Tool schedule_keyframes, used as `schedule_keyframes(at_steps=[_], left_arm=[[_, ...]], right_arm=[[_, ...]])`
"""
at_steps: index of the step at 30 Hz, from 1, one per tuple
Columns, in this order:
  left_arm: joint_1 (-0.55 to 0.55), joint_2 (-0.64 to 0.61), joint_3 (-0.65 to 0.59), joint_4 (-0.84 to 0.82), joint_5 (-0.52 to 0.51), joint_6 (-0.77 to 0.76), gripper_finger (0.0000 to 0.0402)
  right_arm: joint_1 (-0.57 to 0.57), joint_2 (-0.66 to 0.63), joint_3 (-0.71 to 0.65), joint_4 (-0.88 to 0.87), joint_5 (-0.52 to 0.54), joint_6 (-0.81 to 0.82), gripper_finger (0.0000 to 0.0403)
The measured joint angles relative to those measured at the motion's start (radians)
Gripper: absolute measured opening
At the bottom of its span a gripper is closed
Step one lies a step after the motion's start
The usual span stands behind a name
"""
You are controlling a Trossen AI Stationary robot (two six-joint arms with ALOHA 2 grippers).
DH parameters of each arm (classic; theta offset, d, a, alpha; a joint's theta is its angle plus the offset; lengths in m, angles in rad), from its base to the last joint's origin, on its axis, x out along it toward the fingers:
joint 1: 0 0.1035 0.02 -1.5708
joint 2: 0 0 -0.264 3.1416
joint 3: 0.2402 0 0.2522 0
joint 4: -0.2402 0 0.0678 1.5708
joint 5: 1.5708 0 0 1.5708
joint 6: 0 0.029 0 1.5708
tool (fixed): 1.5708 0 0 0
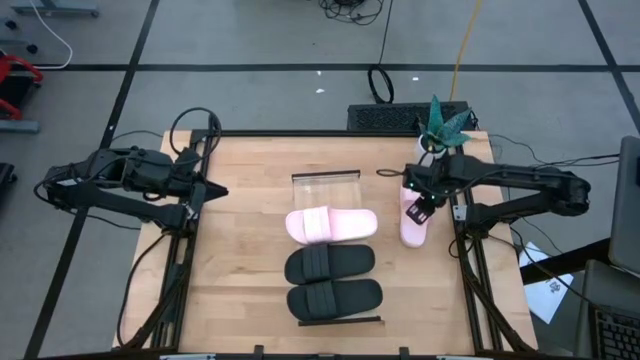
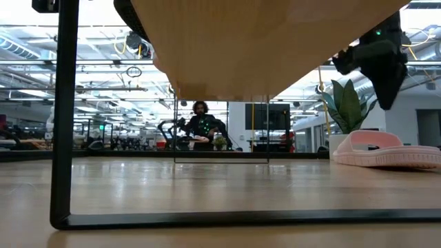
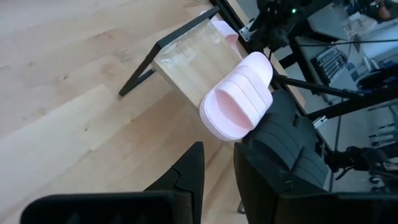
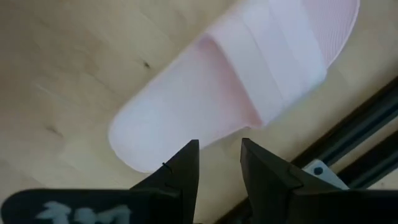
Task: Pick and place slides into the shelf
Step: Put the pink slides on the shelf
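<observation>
High view is showing us three slides sitting on the shelf; we are hovering the right gripper, fingers narrowly parted and empty, over the last pink slide at the table's right edge, while the left gripper, narrow and empty, is waiting left.

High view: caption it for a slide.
Three slides rest on the shelf while the right gripper hovers over the fourth, pink slide.

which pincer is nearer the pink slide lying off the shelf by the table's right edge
Right. The right pincer hangs directly over that pink slide, jaws apart, not gripping. The left pincer waits at the table's far left edge.
</observation>
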Motion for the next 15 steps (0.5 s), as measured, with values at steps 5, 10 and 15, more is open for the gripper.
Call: schedule_keyframes(at_steps=[5, 10, 15], left_arm=[[0.0, 0.0, 0.0, 0.0, 0.0, -0.037, 0.0083], [0.0, 0.0, 0.0, 0.001, -0.004, -0.047, 0.0083], [0.0, 0.0, 0.0, 0.001, -0.01, -0.044, 0.0083]], right_arm=[[0.0, -0.003, -0.011, 0.015, 0.012, -0.032, 0.0109], [-0.002, -0.04, -0.011, 0.053, 0.034, -0.041, 0.0109], [-0.041, -0.065, -0.011, 0.087, 0.083, -0.073, 0.0109]])
